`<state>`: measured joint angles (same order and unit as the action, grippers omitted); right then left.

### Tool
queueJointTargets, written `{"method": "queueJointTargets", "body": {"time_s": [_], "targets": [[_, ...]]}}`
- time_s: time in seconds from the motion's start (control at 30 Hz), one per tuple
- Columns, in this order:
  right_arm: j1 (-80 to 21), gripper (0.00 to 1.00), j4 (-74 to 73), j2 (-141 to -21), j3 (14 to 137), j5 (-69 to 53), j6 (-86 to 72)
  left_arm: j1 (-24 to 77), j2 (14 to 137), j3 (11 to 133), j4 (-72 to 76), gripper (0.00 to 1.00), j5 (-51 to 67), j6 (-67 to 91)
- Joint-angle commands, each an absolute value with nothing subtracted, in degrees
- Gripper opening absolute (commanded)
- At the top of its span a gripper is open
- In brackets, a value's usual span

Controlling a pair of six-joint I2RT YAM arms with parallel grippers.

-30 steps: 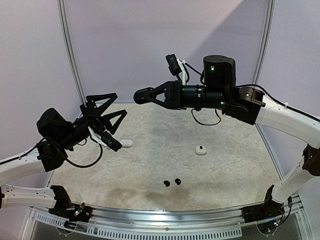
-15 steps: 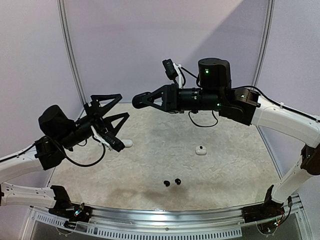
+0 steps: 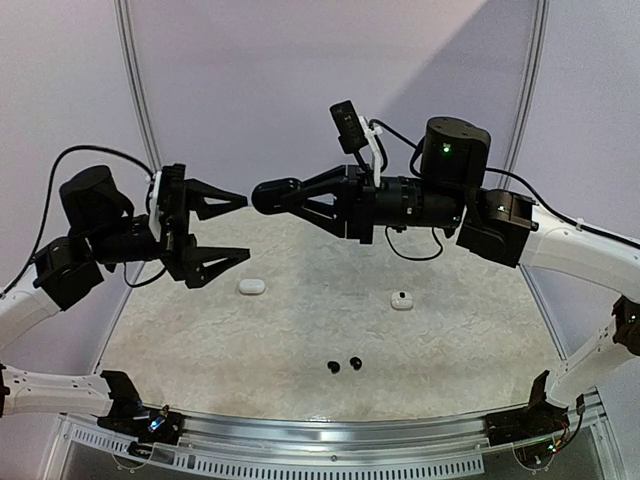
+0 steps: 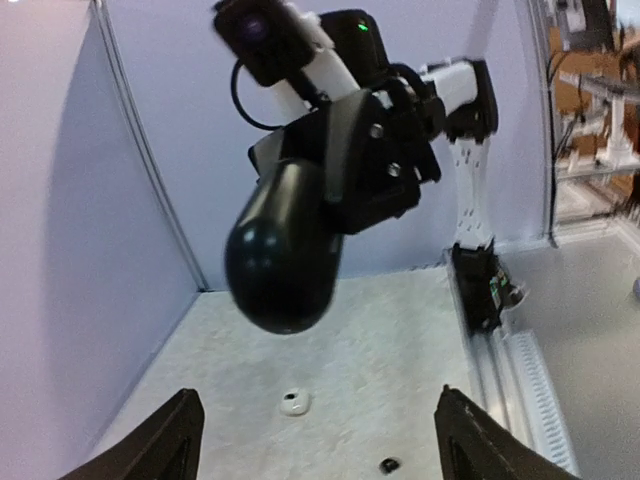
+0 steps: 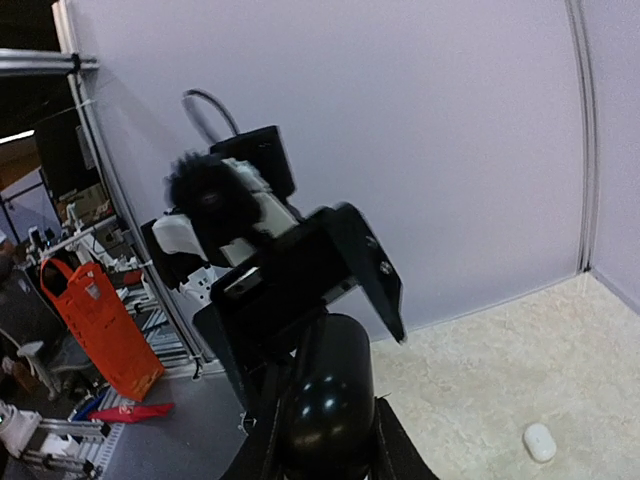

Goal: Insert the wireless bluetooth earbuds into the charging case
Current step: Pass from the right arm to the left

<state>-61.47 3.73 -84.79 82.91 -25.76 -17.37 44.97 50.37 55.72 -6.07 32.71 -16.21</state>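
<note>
Right gripper [image 3: 292,195] clamps one black charging case [image 3: 265,196]; we cannot see inside.
Left gripper [image 3: 246,228] gapes empty; worktop [image 3: 450,340] bears two black earbuds [image 3: 333,366] [image 3: 354,362], two white pieces [image 3: 251,286] [image 3: 402,300].

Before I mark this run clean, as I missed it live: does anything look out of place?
Nothing spilled or damaged. Two black earbuds lie loose on the table, outside any case, while the right fingers clamp the black case high in the air, opposite the open left fingers.

Overhead view from behind; wrist views face-to-face (table [image 3: 300,330] shared).
</note>
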Motion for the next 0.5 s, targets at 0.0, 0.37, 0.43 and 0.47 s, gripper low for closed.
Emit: {"method": "queueJointTargets", "body": {"time_s": [0.0, 0.37, 0.43, 0.47], "targets": [[-62.0, 0.0, 8.3, -82.6, 81.7, -30.6, -8.0, 41.9, 53.4, 52.4, 10.0, 0.79, 43.3, 16.8], [-62.1, 0.0, 9.7, -83.6, 81.7, -31.1, -4.9, 43.0, 56.2, 51.7, 22.0, 0.73, 45.7, 21.1], [-62.1, 0.0, 9.8, -83.8, 81.7, -30.9, -5.0, 44.0, 56.8, 51.8, 23.1, 0.73, 45.7, 20.5], [-62.1, 0.0, 10.0, -83.9, 81.7, -30.9, -5.0, 44.6, 57.0, 51.9, 23.4, 0.72, 45.3, 20.3]]}}
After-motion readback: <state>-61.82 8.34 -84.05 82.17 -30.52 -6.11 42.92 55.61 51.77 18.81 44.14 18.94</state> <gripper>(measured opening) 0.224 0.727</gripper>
